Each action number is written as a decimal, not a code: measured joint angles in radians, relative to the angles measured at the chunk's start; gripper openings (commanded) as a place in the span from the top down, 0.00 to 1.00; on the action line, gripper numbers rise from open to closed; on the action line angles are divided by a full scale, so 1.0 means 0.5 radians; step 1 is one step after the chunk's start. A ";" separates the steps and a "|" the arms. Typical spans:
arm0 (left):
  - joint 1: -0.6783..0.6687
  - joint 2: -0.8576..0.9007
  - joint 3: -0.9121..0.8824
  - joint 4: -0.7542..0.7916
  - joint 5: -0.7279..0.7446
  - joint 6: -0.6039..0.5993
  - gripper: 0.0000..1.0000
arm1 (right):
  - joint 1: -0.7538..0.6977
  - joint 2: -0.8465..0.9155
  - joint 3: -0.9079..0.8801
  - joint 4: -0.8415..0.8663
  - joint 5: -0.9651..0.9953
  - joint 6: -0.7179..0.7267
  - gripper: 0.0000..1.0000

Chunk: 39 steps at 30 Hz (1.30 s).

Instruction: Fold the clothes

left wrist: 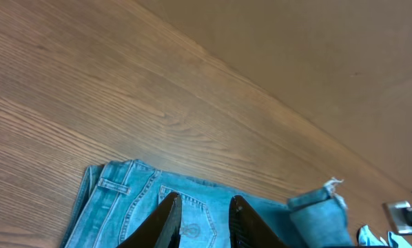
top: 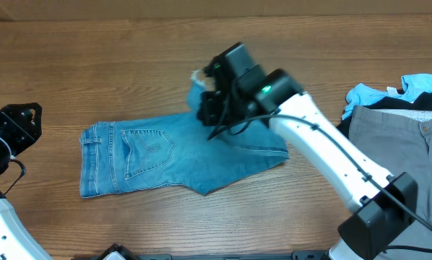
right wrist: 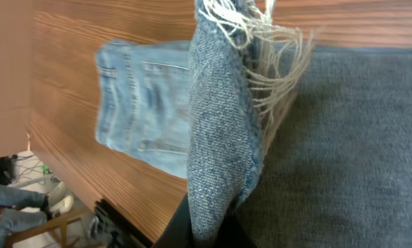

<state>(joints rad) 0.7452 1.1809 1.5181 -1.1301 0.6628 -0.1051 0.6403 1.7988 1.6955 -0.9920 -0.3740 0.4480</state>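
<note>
One frayed hem (right wrist: 242, 41) clamped tight in my R gripper (top: 210, 110), held high above jeans (top: 151, 155) to carry fold twd waistband (top: 90, 160). L gripper (left wrist: 203, 222) parted, empty, off waistband end, prob. ready to pin.

Overhead camera looks straight down on the wooden surface (top: 93, 72) from high above, jeans (top: 151, 155) centred. Left wrist camera sits high at the left, facing across the surface. Right wrist camera is very close to the frayed hem (right wrist: 261, 48). All three share the jeans' pocket end.
</note>
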 measured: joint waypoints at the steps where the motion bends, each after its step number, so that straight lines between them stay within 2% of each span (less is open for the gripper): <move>1: -0.009 0.000 0.000 0.000 -0.001 0.000 0.71 | 0.031 0.003 0.000 0.022 0.017 0.024 0.96; 6: -0.052 0.000 0.001 0.000 0.001 0.000 0.71 | 0.244 0.094 -0.002 0.322 0.108 0.204 0.96; 13: -0.078 0.000 0.002 -0.015 0.001 0.000 0.71 | 0.471 0.349 -0.002 0.722 0.134 0.285 0.94; 21: -0.078 0.000 0.002 -0.016 0.001 0.000 0.71 | 0.544 0.563 -0.005 1.186 0.081 0.310 0.94; 25: -0.082 0.000 0.002 -0.016 0.000 0.000 0.71 | 0.558 0.579 -0.005 1.282 0.066 0.354 0.89; 33: -0.159 0.000 0.002 -0.016 0.000 0.000 0.70 | 0.634 0.581 -0.005 1.326 0.086 0.398 0.88; 35: -0.169 0.000 0.002 -0.016 0.000 0.001 0.69 | 0.652 0.581 -0.005 1.324 0.100 0.407 0.81; 36: -0.169 0.000 0.002 -0.016 0.000 0.001 0.67 | 0.660 0.581 -0.005 1.324 0.112 0.407 0.64; 37: -0.169 0.000 0.002 -0.016 0.000 0.000 0.67 | 0.669 0.581 -0.005 1.324 0.124 0.414 0.43; 38: -0.169 0.000 0.002 -0.016 -0.001 0.000 0.66 | 0.678 0.581 -0.005 1.329 0.137 0.416 0.28; 39: -0.169 0.000 0.002 -0.014 -0.001 0.001 0.66 | 0.684 0.581 -0.004 1.337 0.144 0.413 0.23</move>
<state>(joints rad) 0.6605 1.1809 1.5192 -1.1374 0.6624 -0.1047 0.9821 2.0892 1.6936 -0.3237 -0.3019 0.6544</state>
